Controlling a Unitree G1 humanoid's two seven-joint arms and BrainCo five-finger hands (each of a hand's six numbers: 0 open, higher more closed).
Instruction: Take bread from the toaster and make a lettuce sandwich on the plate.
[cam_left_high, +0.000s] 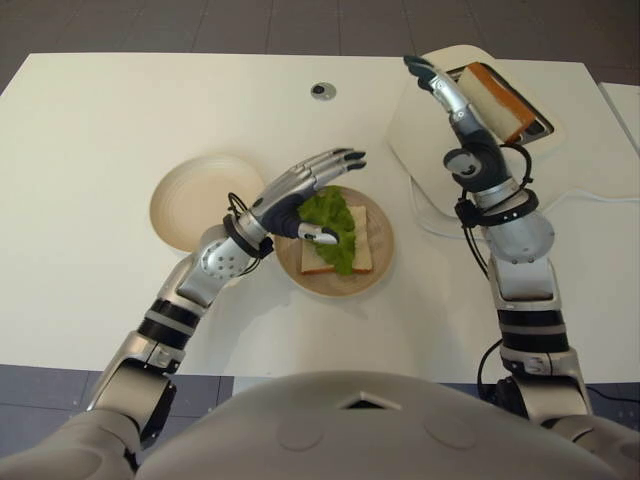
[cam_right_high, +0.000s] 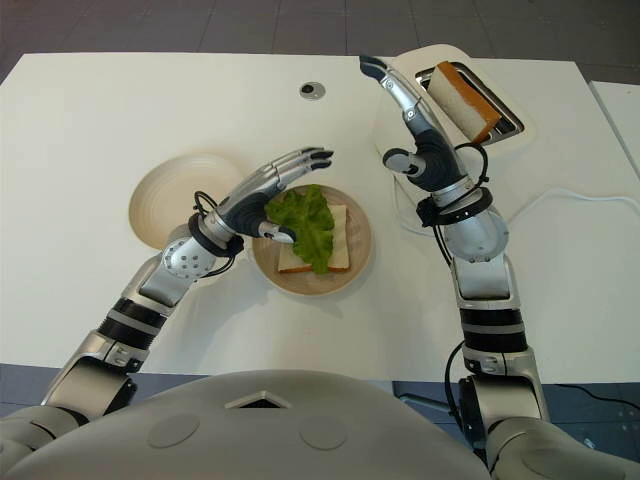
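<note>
A round tan plate (cam_left_high: 386, 262) sits at the table's middle with one bread slice (cam_left_high: 369, 247) on it and a green lettuce leaf (cam_left_high: 336, 226) lying across the slice. My left hand (cam_left_high: 300, 190) hovers over the plate's left side, open, fingers stretched out above the lettuce and the thumb down by the leaf. A white toaster (cam_left_high: 420, 130) stands at the back right. A second toasted slice (cam_left_high: 497, 100) sticks up tilted out of its slot. My right hand (cam_left_high: 455, 105) is raised just left of that slice, open, fingers straight and beside the bread, not around it.
An empty cream dish (cam_left_high: 190, 205) lies left of the plate, partly behind my left forearm. A round cable hole (cam_left_high: 322, 91) is set in the tabletop at the back. The toaster's white cord (cam_left_high: 600, 196) runs off to the right.
</note>
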